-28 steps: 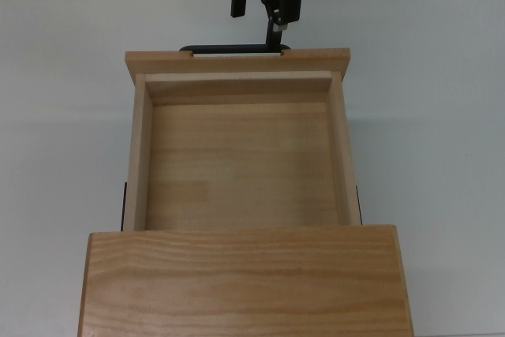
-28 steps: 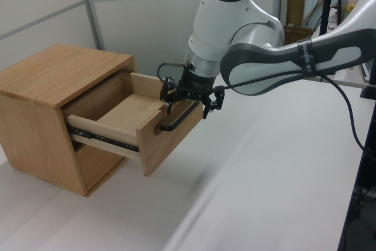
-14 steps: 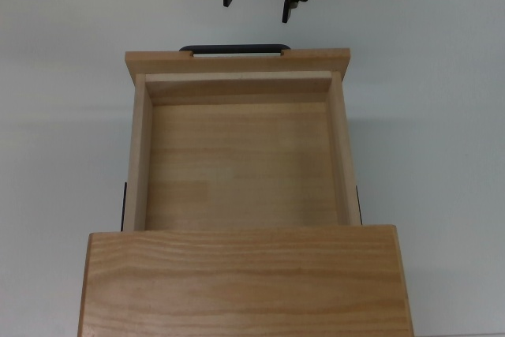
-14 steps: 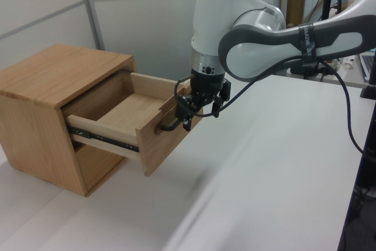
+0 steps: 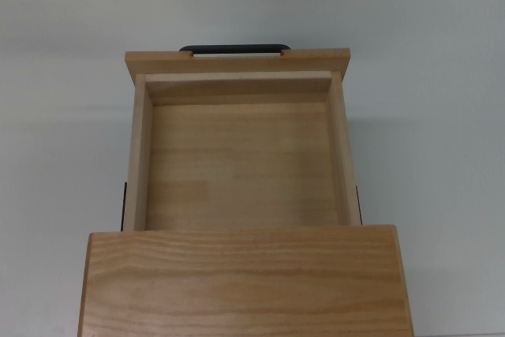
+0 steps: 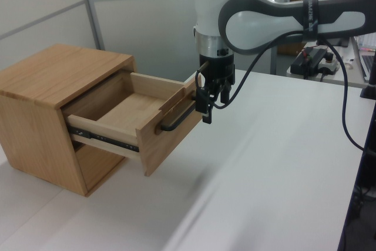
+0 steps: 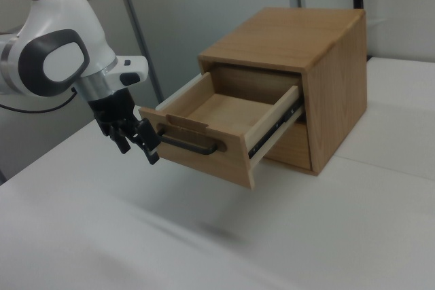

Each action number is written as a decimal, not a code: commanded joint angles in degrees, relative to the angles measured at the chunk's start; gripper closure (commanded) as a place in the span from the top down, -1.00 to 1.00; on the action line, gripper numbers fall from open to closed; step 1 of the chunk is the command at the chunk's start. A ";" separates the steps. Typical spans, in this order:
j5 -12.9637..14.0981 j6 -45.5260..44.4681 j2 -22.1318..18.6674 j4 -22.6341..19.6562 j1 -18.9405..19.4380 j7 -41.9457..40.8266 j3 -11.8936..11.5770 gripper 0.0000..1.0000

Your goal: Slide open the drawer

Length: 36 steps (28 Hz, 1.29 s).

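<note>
already drawer (image 6: 136,123) sits pulled out mid frame; hand (image 7: 136,142) spread, empty, off the handle (image 7: 190,145). next likely just retreat.

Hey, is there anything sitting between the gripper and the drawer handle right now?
Nothing visible. The gripper hangs open just off the black handle of the drawer, with only air between them. The white table in front of the drawer is bare.

claw (image 7: 138,144) hangs downward, fingers spread, holding nothing.
</note>
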 commanded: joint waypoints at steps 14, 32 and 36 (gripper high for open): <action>0.75 -5.54 2.92 5.86 -0.99 -4.03 -0.24 1.00; 1.28 -8.09 2.57 7.53 -0.99 -3.94 -0.24 1.00; 1.28 -8.18 2.57 7.88 -0.99 -3.86 -0.24 1.00</action>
